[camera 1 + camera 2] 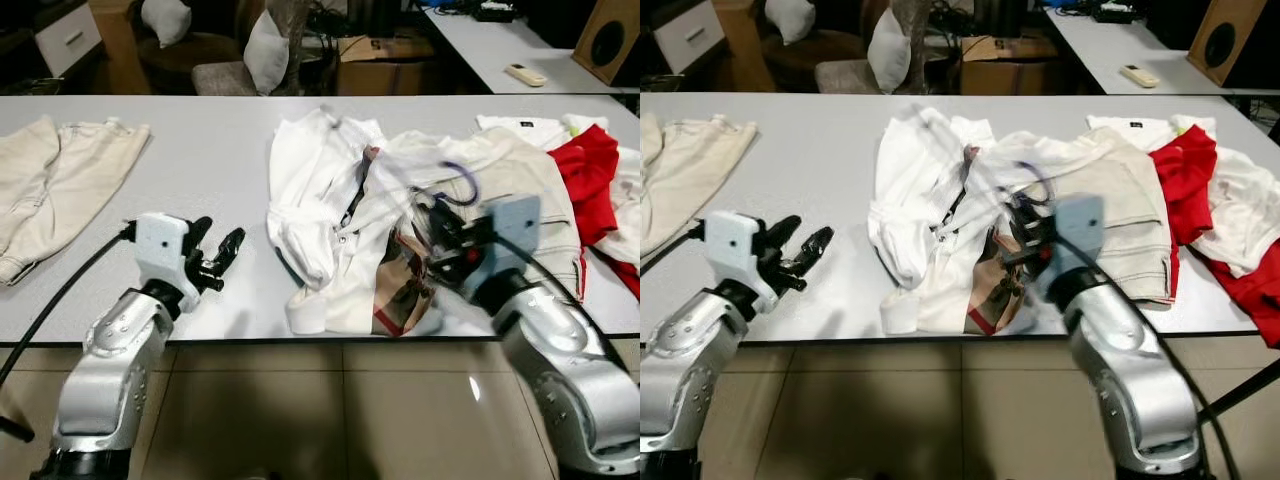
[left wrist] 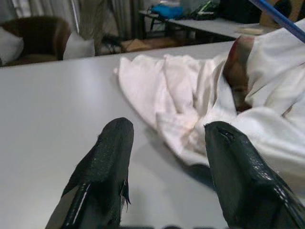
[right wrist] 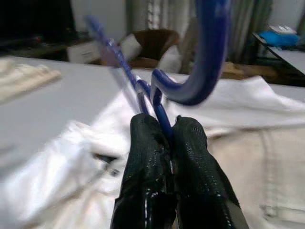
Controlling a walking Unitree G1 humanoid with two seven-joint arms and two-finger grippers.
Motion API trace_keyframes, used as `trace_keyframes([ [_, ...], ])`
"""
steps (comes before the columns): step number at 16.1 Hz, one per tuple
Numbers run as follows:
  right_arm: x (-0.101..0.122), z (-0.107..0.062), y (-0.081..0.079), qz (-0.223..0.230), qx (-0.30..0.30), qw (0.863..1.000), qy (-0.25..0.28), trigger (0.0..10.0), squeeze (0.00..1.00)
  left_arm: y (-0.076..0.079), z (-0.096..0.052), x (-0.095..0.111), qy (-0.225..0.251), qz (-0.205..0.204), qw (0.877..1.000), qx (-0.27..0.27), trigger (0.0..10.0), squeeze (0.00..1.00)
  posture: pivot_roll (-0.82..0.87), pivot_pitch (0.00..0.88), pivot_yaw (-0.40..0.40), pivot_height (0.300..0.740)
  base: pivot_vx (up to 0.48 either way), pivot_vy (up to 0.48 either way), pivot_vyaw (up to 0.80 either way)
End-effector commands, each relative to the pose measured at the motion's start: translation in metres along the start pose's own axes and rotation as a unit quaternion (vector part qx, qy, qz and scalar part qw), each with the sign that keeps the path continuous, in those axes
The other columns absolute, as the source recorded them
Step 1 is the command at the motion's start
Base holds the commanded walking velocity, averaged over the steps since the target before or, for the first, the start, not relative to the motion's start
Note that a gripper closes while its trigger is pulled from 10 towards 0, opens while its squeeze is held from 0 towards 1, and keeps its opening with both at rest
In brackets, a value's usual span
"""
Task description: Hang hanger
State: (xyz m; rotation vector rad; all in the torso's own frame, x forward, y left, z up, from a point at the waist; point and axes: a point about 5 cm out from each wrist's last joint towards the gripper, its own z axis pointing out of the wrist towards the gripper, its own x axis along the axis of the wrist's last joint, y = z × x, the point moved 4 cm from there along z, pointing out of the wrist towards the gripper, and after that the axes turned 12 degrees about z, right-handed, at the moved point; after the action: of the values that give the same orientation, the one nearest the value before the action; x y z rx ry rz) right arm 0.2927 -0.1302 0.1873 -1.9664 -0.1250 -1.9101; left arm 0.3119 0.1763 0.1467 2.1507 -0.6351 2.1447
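A blue wire hanger (image 3: 190, 90) is pinched at its neck between the black fingers (image 3: 147, 162) of my right gripper (image 1: 440, 222), which is shut on it. Its hook (image 1: 462, 186) curves up over the pile of white clothes (image 1: 330, 210) in the middle of the grey table (image 1: 200, 150). This arm looks blurred. My left gripper (image 1: 218, 255) hovers open over bare table to the left of the pile, with nothing between its fingers (image 2: 105, 162).
Beige trousers (image 1: 55, 185) lie at the table's left end. A red garment (image 1: 590, 170) and more white clothes lie at the right end. A plaid cloth (image 1: 400, 290) pokes out of the pile. Chairs, boxes and another table stand behind.
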Motion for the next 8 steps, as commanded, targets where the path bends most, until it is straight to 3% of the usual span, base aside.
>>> trace_keyframes([
  [1, 0.003, -0.001, -0.006, 0.017, 0.009, 1.0, 0.009, 10.0, 0.0, 0.002, 0.006, 0.007, 0.008, 0.02, 1.0, 0.001, 10.0, 0.0, -0.03, 0.0, 0.041, 0.74, 0.0, 0.0, 0.0],
  [6, -0.002, 0.007, -0.005, 0.027, -0.02, 0.999, 0.005, 10.0, 0.0, -0.007, 0.009, 0.016, 0.002, 0.029, 0.999, 0.015, 10.0, 0.0, -0.02, 0.0, 0.015, 0.74, 0.0, 0.0, 0.0],
  [8, -0.009, 0.005, 0.007, 0.029, -0.054, 0.998, 0.008, 10.0, 0.0, -0.018, 0.013, 0.013, -0.005, 0.02, 0.999, 0.046, 10.0, 0.0, -0.04, 0.0, 0.04, 0.74, 0.0, 0.291, 0.0],
])
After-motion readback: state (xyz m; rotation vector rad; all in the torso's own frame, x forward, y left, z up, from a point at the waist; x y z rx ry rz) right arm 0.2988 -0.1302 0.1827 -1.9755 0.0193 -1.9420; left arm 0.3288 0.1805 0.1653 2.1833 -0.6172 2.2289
